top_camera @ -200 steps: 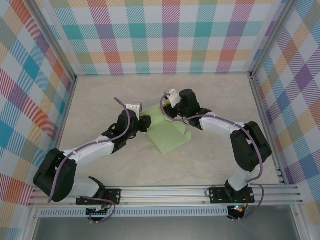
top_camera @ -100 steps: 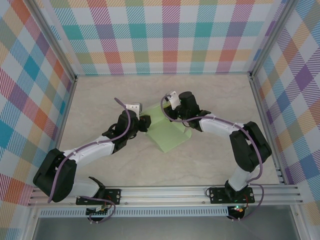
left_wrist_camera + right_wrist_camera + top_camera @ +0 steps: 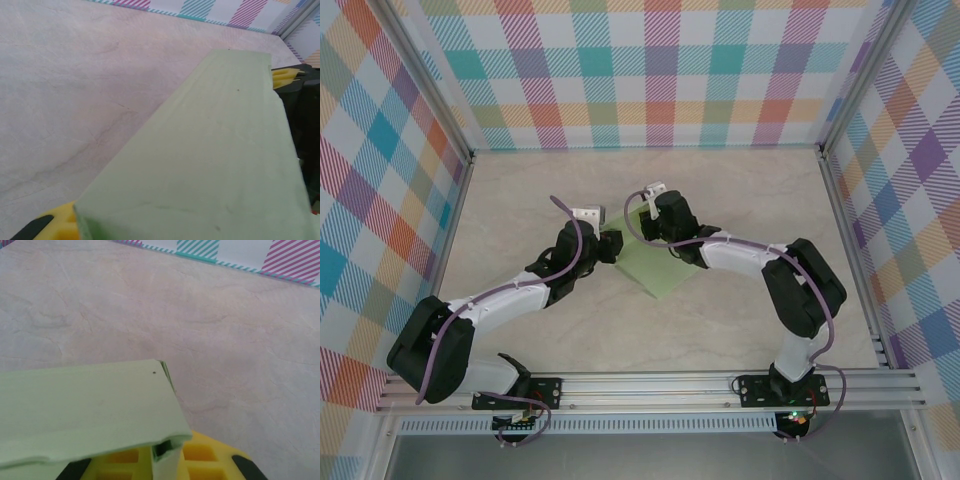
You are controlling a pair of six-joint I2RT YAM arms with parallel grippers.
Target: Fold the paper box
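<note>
- We stretch our left arm (image 3: pixel 500 295) forward and to the right, the left gripper (image 3: pixel 610 246) pinching the paper box (image 3: pixel 660 268).
- Our right arm (image 3: pixel 750 262) bends leftward, and the right gripper (image 3: pixel 642 222) clamps the same box close by.

The top external camera sits high above and behind the arms. It tilts down over the whole pale marbled table (image 3: pixel 750 200), with the arm bases along the bottom of its frame and the plaid back wall (image 3: pixel 660 70) across the top. The left wrist camera rides by the left gripper (image 3: pixel 611 246), just left of centre in that overhead frame. It skims very close along the pale light-green thin-card paper box (image 3: pixel 215 165) toward a wall strip at its upper right. The right wrist camera, by the right gripper (image 3: pixel 642 232), looks from just above the same paper box (image 3: pixel 85 405), across bare tabletop, to the wall at its top edge. All three views share box, table and wall.
</note>
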